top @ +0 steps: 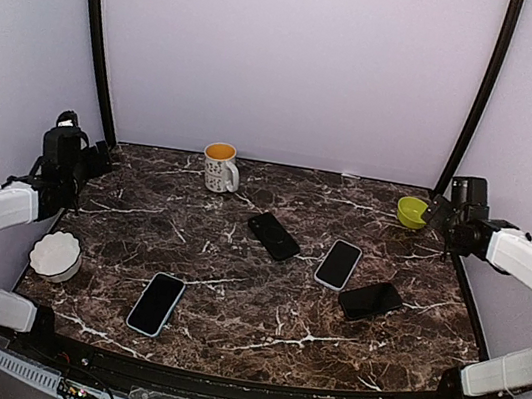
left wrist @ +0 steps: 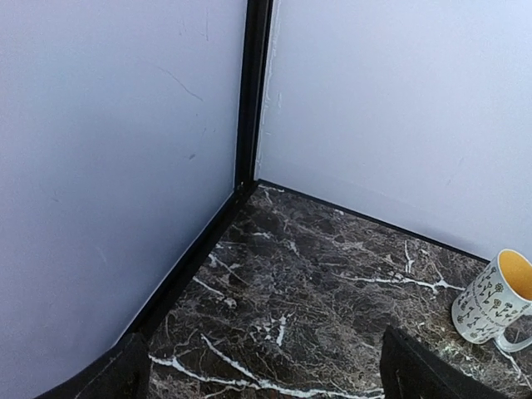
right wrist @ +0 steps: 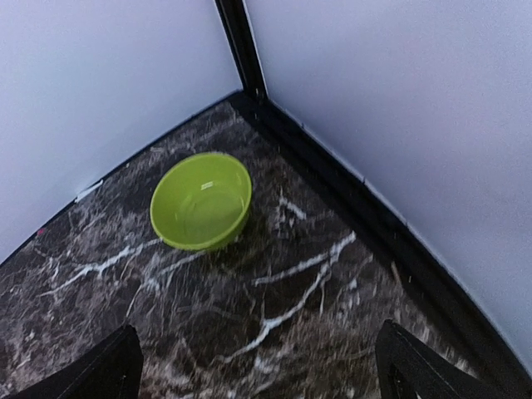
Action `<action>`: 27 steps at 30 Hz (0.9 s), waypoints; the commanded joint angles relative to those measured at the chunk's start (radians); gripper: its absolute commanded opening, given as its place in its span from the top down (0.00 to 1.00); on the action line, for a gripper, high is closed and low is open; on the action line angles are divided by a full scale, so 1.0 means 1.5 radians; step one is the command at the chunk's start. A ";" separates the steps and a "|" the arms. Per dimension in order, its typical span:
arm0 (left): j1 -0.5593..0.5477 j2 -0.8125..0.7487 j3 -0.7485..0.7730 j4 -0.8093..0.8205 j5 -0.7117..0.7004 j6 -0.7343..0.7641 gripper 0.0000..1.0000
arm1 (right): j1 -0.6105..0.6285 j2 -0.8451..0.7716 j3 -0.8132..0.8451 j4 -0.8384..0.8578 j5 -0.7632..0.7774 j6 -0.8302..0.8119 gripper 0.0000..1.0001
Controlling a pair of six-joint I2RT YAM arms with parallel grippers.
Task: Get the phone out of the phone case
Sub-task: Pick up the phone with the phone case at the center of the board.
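The phone to be freed is most likely one of two that show a pale rim like a case. The near-left cased phone [top: 156, 304] lies flat and screen up at about 8 o'clock from the middle of the marble table [top: 232, 285]. The right cased phone [top: 339, 264] lies flat at about 3 o'clock. Just past the middle at 12 o'clock is a black slab [top: 273, 235], and a second black slab [top: 369, 300] sits close beside the right cased phone at 4 o'clock. I cannot tell whether these two are bare phones or empty cases. Further out stand a patterned mug [top: 220, 167] at 11 o'clock, a green bowl [top: 411, 211] at 2 o'clock and a white bowl [top: 56, 255] at 9 o'clock. The left gripper [left wrist: 264, 366] hangs over the far-left corner with its jaws spread wide and nothing between them. The right gripper [right wrist: 258, 357] is likewise wide open and empty over the far-right corner, near the green bowl. Both are well apart from every phone, so the task looks unstarted and the step in hand is the first approach. The next move calls for settling on one cased phone and bringing an arm down over it. Because the phone lies flat, the fingers will need to catch an edge or corner. One gripper will probably have to hold the case while the other pushes or peels the phone out of its rim.
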 commanded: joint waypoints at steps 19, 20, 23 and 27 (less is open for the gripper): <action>0.000 -0.038 0.154 -0.445 0.294 0.098 0.01 | 0.195 0.123 0.085 -0.499 -0.236 0.575 0.01; 0.000 -0.037 0.154 -0.446 0.296 0.098 0.01 | 0.196 0.129 0.085 -0.499 -0.241 0.581 0.01; 0.000 -0.038 0.150 -0.448 0.303 0.100 0.01 | 0.198 0.144 0.086 -0.491 -0.249 0.587 0.01; 0.000 -0.047 0.145 -0.445 0.322 0.102 0.02 | 0.198 0.172 0.097 -0.481 -0.256 0.584 0.01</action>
